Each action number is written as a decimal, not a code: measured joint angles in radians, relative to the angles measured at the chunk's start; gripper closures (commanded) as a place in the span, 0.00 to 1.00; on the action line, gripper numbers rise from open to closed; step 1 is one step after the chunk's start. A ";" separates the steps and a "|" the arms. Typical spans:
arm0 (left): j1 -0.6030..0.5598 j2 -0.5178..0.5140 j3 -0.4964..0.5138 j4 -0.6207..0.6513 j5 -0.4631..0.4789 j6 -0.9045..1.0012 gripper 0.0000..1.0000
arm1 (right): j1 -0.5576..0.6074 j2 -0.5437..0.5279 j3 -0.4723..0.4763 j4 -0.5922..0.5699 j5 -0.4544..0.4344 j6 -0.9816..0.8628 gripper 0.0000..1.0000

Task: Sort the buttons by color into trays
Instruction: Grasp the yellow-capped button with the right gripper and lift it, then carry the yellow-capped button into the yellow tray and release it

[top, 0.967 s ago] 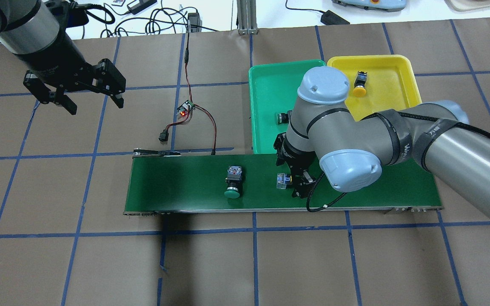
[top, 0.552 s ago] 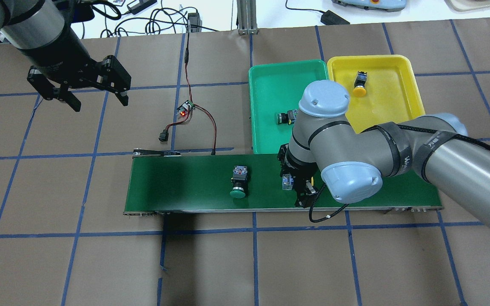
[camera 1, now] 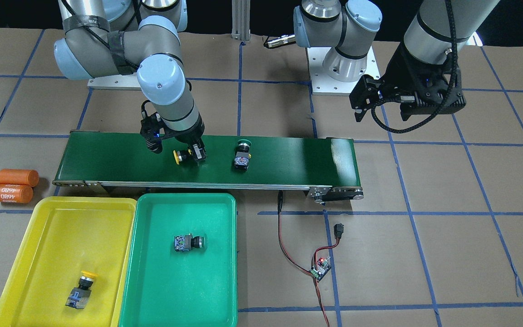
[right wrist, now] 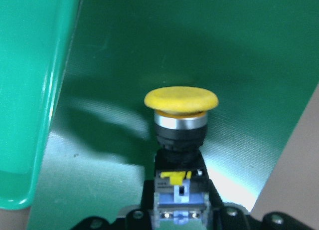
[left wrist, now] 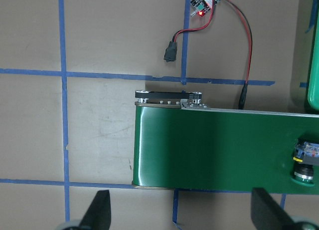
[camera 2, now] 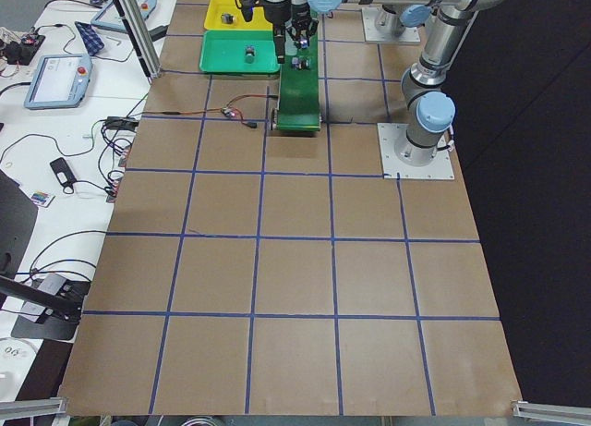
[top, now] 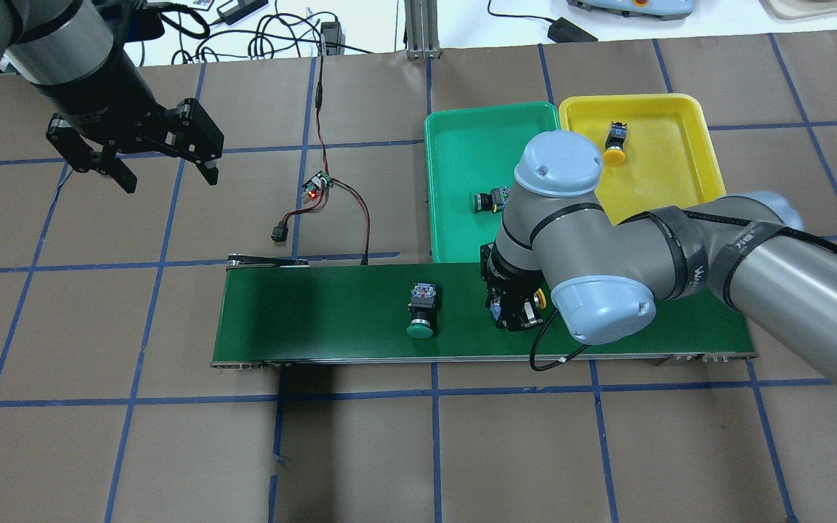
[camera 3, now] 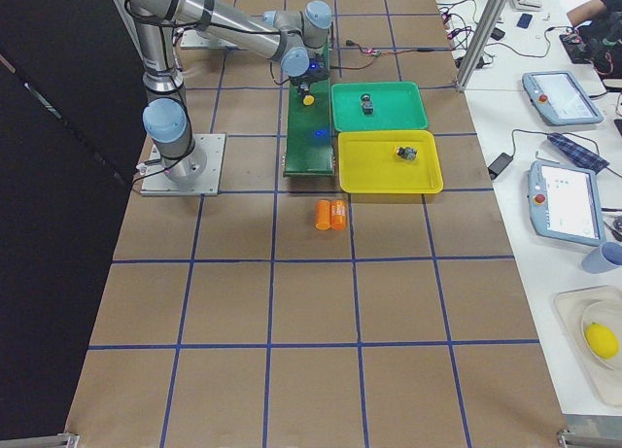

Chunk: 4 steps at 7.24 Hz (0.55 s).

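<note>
My right gripper [camera 1: 189, 154] is shut on the switch block of a yellow button [right wrist: 181, 105] and holds it just over the belt; its cap [top: 540, 299] peeks out beside the wrist. A green button [top: 421, 314] lies on the belt to the left of it, but to the right in the front view [camera 1: 242, 154]. The teal-green tray [top: 491, 109] holds a green button [top: 487, 201]. The yellow tray [top: 629, 99] holds a yellow button [top: 615, 142]. My left gripper [top: 169, 181] is open and empty, high over the table at the far left.
The long dark-green conveyor belt [top: 317, 319] runs across the middle, in front of both trays. A small circuit board with red and black wires [top: 319, 185] lies beyond the belt's left end. Two orange cylinders [camera 1: 14, 185] lie beside the yellow tray.
The green button on the belt has drifted right. My right gripper closed in on the yellow button and turned with it, so its cap now shows. My left gripper shifted slightly.
</note>
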 measured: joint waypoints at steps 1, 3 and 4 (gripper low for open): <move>0.001 -0.002 0.000 0.002 0.000 0.003 0.00 | -0.006 0.000 -0.005 -0.012 -0.008 -0.008 1.00; 0.009 -0.015 0.004 0.004 0.000 0.004 0.00 | -0.033 0.003 -0.057 -0.030 -0.029 -0.088 1.00; 0.011 -0.022 0.006 0.005 -0.004 0.004 0.00 | -0.065 0.010 -0.100 -0.040 -0.039 -0.159 1.00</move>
